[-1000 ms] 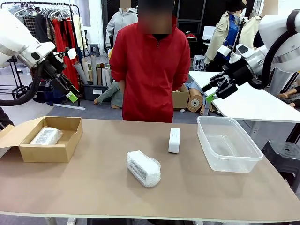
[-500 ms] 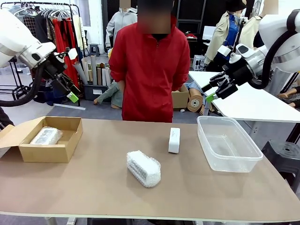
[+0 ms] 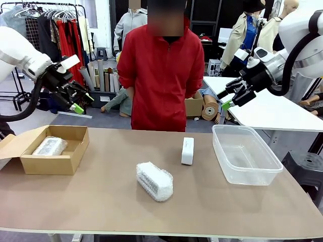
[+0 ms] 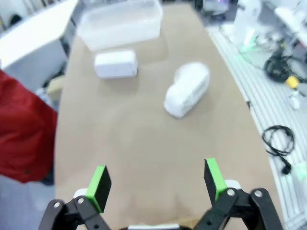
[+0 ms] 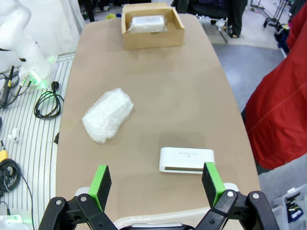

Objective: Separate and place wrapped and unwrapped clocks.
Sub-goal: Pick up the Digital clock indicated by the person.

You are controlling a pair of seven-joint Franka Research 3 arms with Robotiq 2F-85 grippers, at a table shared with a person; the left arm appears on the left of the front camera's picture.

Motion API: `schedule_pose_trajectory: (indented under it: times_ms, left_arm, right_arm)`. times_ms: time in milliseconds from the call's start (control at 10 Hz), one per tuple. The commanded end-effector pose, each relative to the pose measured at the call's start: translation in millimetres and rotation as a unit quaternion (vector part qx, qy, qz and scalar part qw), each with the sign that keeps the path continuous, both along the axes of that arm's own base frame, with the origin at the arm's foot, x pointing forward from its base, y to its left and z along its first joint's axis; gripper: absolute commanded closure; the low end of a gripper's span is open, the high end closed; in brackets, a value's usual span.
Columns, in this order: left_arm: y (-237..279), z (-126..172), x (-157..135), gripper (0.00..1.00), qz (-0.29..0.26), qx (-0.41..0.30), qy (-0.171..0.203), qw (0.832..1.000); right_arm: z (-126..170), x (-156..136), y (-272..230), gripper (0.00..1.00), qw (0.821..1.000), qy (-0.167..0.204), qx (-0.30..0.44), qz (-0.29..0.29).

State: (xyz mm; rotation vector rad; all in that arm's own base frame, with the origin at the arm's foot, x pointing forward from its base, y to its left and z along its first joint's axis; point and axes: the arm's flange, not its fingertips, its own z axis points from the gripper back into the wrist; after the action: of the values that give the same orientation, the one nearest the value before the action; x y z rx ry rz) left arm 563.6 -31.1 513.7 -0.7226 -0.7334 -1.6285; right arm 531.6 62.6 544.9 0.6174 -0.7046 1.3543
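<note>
One bubble-wrapped clock point(image 3: 49, 146) already lies inside the cardboard box point(image 3: 48, 164), so roughly a third of the sorting looks done. The second wrapped clock point(image 3: 154, 181) lies on the table point(image 3: 101, 212) well to the right of the box and nearer the robot's edge, touching nothing else. The bare white clock point(image 3: 187, 150) stands on its edge farther right of the box again, a little beyond the wrapped one. It is near the clear tub point(image 3: 252, 174), which sits at the end of the table opposite the box with nothing visible in it. The left gripper point(image 3: 82, 102) hangs in the air above the box's far side, jaws spread wide with nothing between them. The right gripper point(image 3: 224, 99), far to the right of the box and up over the tub's far edge, is likewise spread and empty. Left to do, as I judge it: the loose wrapped clock probably joins its twin in the box, and the bare one goes into the tub.
</note>
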Motion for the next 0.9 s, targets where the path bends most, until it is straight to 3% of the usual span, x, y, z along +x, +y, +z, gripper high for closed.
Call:
schedule_pose_trajectory:
  times_ms: [0, 300, 600, 800]
  left_arm:
    - [9.5, 6.8, 7.8, 0.00, 0.021, -0.052, -0.001, 0.998]
    - [7.1, 8.9, 7.3, 0.00, 0.086, -0.059, -0.034, 0.994]
    - [6.6, 8.9, 9.6, 0.00, 0.083, -0.065, -0.016, 0.994]
    - [12.6, 9.2, 16.6, 0.00, 0.077, -0.054, -0.030, 0.995]
  right_arm:
    - [1.8, -0.4, 0.2, 0.00, 1.000, -0.002, -0.001, 0.001]
    - [1.8, -0.4, 0.2, 0.00, 1.000, -0.002, -0.001, 0.001]
    - [1.8, -0.4, 0.2, 0.00, 1.000, -0.002, -0.001, 0.001]
    - [1.8, -0.4, 0.2, 0.00, 1.000, -0.002, -0.001, 0.001]
